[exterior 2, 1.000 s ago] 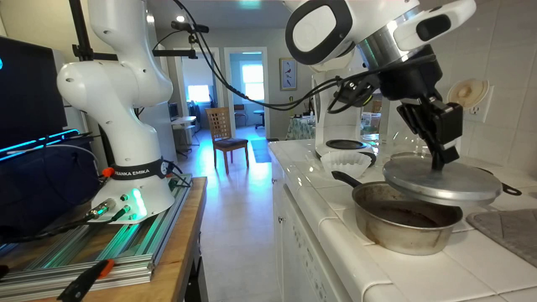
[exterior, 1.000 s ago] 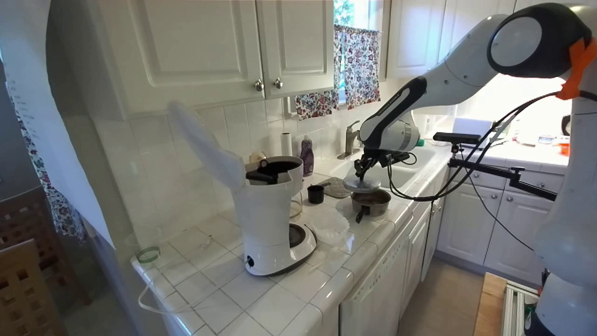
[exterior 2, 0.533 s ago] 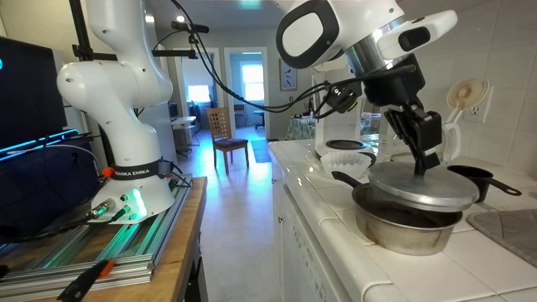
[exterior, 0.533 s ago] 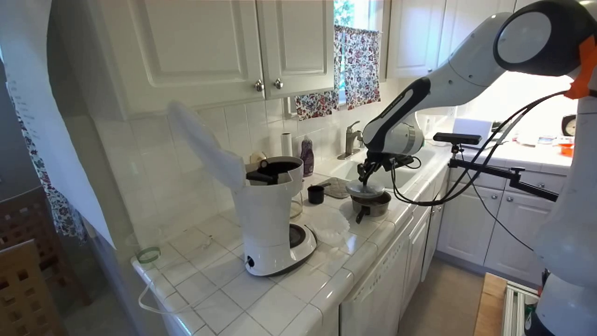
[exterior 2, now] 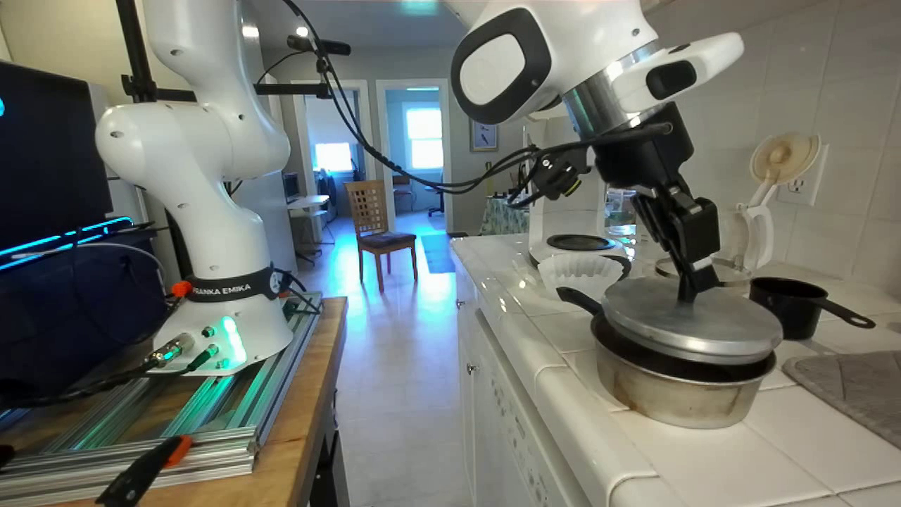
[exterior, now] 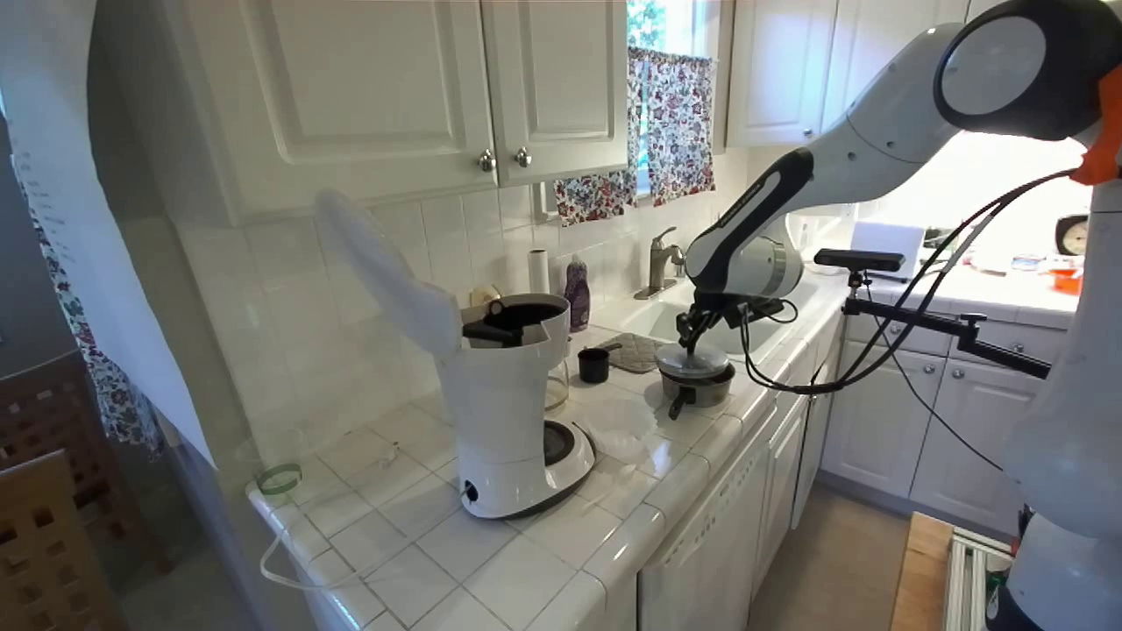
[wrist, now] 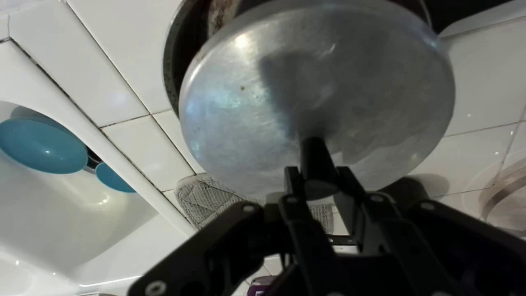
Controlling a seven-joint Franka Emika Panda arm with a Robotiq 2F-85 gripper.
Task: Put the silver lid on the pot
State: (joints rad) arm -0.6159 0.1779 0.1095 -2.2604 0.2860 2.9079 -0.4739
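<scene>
The pot stands on the white tiled counter, with its dark handle toward the coffee maker; it also shows in an exterior view. My gripper is shut on the black knob of the silver lid. In both exterior views the lid hangs over the pot, slightly tilted. A dark gap shows between the lid and the pot's near rim in an exterior view. In the wrist view the pot's rim sticks out past the lid at upper left. Whether the lid touches the pot cannot be told.
A white coffee maker stands farther along the counter. A small black cup, a paper coffee filter and a grey pot holder lie near the pot. The sink holds teal utensils.
My gripper has carried the lid lower and sideways over the pot, from hanging off one side to covering most of the opening. The pot has not moved.
</scene>
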